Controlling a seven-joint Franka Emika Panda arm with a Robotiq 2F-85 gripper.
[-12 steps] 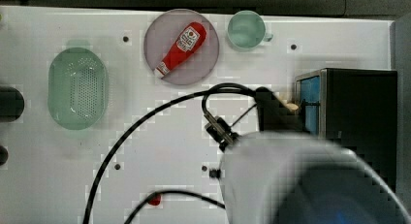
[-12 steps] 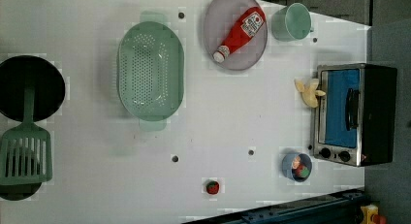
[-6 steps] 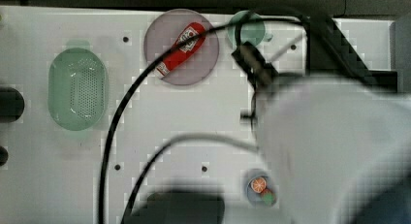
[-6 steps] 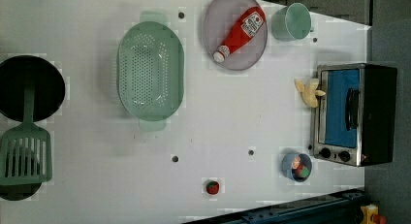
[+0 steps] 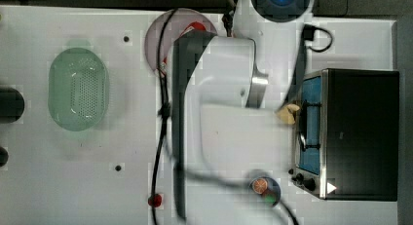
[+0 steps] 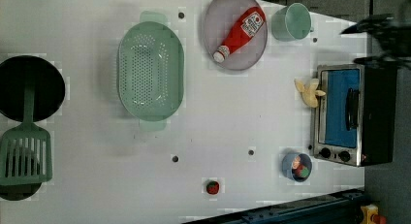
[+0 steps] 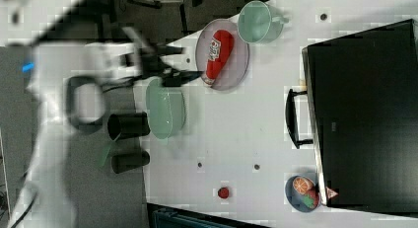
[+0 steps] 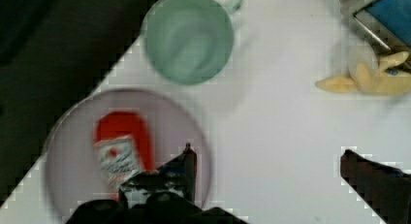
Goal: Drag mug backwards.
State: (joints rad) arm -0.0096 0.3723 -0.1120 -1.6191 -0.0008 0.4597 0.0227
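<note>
Since half a second ago the white robot arm (image 5: 219, 103) has swung further toward the top view's top edge, now hiding the lower right part of the purple round plate (image 6: 236, 30) there. Black gripper (image 8: 269, 175) hangs above the white tabletop (image 6: 228, 122), fingers spread wide apart, holding nothing; one fingertip (image 8: 189, 158) overlaps the plate's rim in the wrist view. Pale green round mug (image 6: 291, 21) stands upright just beside the plate at the left view's top, near the table edge, untouched, same spot as before. Red ketchup bottle (image 6: 240, 34) lies on the plate. Pale-green perforated oval basket (image 6: 151, 71) sits to the left view's left of the plate. Silver toaster oven with blue door (image 6: 351, 115) stands at the left view's right, a yellow banana piece (image 6: 309, 92) beside it, and a small blue bowl of fruit (image 6: 296, 167) below it. Small red strawberry-like item (image 6: 212, 187) lies near the left view's bottom edge. Green slotted spatula (image 6: 25, 151) overlaps a black round pan (image 6: 29, 88) at the left view's left. Dark floor surrounds the table.
</note>
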